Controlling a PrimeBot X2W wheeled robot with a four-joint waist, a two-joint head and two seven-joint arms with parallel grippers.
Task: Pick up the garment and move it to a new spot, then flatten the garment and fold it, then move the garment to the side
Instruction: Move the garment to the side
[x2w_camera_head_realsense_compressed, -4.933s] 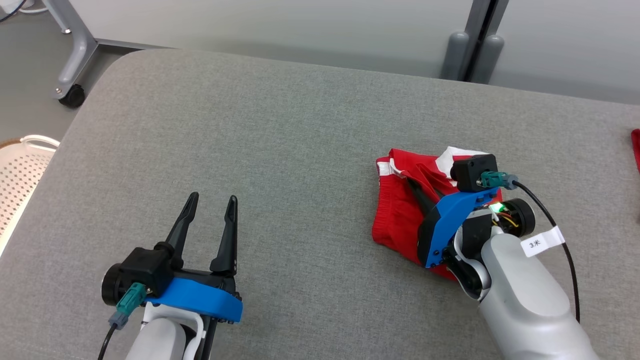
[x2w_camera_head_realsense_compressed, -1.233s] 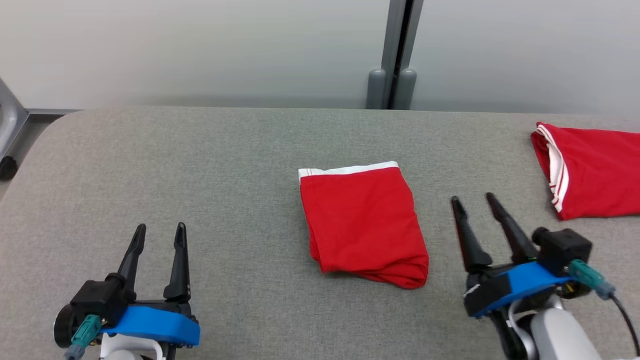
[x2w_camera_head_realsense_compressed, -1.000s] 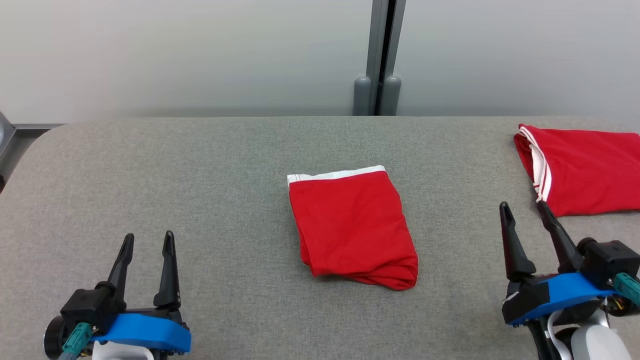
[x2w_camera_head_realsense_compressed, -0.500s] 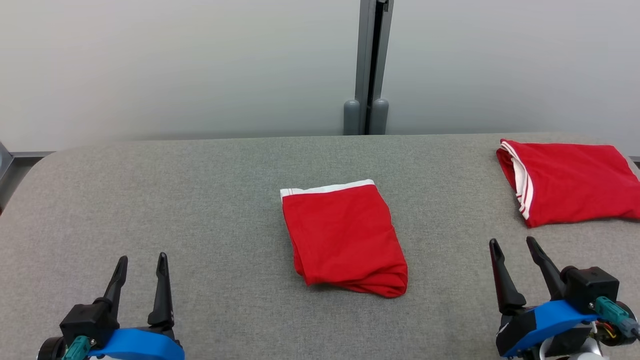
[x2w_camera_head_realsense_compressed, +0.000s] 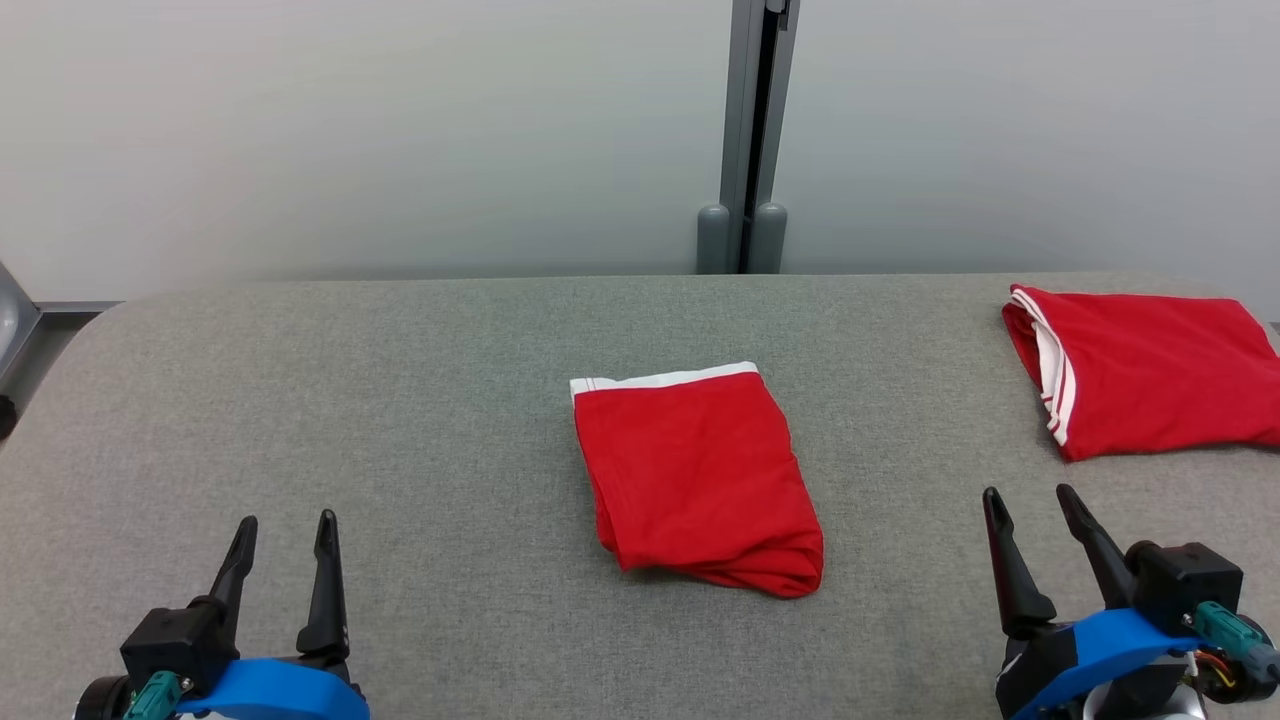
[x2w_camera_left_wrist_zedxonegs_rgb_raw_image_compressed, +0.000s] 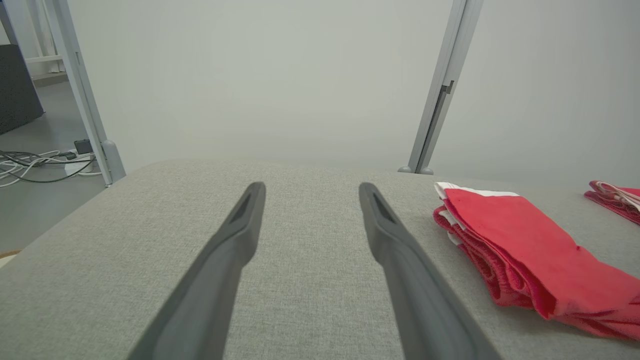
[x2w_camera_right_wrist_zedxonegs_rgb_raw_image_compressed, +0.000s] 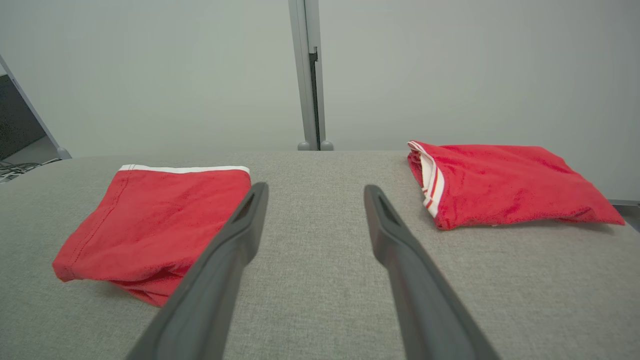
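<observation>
The garment, red with a white band along its far edge, lies folded in the middle of the grey padded table. It also appears at the right of the left wrist view and at the left of the right wrist view. My left gripper rests open at the lower left, well away from the garment. At the lower right my right gripper stands open too, with nothing between its fingers. The same open fingers frame bare table in each wrist view.
A second folded red garment with white stripes lies at the table's far right, also seen in the right wrist view. A grey post stands against the pale wall behind. Cables lie on the floor left of the table.
Earlier my right gripper was on the crumpled garment; since then it has let go and drawn back to the lower right. The camera has shifted, and in the last half second the scene barely moves.
</observation>
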